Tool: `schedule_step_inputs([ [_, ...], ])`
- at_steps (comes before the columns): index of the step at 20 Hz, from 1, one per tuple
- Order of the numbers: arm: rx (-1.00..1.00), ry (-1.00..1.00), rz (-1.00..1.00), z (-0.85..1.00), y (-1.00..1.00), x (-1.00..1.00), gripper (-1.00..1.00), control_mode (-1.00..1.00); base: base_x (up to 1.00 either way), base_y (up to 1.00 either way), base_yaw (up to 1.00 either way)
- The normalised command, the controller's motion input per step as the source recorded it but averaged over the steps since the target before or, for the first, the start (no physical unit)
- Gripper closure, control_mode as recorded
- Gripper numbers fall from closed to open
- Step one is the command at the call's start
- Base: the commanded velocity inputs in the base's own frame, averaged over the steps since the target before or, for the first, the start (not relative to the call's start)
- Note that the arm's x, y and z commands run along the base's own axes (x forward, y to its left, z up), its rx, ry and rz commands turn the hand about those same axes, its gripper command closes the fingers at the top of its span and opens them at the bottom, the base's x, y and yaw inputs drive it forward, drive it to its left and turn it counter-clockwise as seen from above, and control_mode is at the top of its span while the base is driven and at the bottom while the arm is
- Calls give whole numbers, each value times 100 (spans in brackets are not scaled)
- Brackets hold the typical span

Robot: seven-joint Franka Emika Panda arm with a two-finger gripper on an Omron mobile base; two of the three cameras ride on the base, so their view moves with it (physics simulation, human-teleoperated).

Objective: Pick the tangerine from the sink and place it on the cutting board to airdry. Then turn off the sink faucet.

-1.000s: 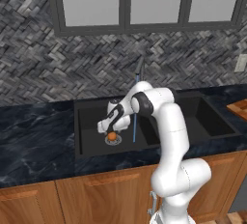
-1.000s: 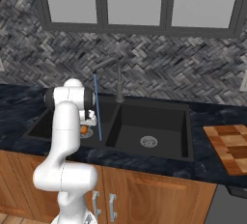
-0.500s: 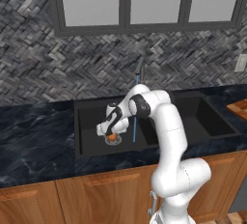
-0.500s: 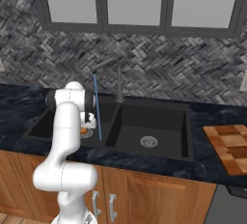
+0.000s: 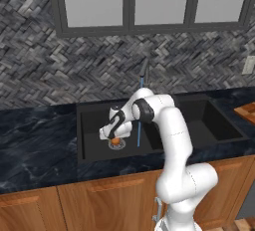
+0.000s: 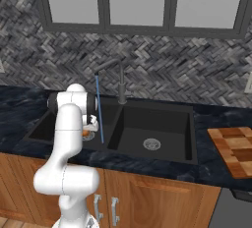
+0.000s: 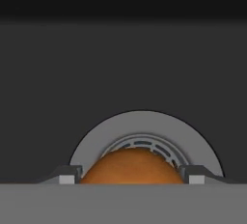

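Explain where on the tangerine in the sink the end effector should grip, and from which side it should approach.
Grip the tangerine across its widest middle, coming straight down from above. It is round and sits on the drain of the left basin of the sink, whose open top leaves room for this approach. The end effector has a fingertip on each side of it.

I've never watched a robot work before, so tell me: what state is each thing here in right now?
Small round orange tangerine: on the left basin's silver drain, between the fingertips.
Dark grey gooseneck faucet: running, thin blue stream.
Two-finger gripper: around the tangerine; grip not confirmable.
Brown wooden cutting board: bare.
Right basin: empty.
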Motion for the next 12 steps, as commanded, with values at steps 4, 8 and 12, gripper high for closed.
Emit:
schedule_step_inputs([
  [4, 1, 0, -4, 1, 0, -15, 100, -100, 0, 0, 0],
  [8, 0, 0, -3, 26, -1, -26, 100, -100, 0, 0, 0],
  [12, 0, 0, -2, 58, 0, -18, 100, -100, 0, 0, 0],
])
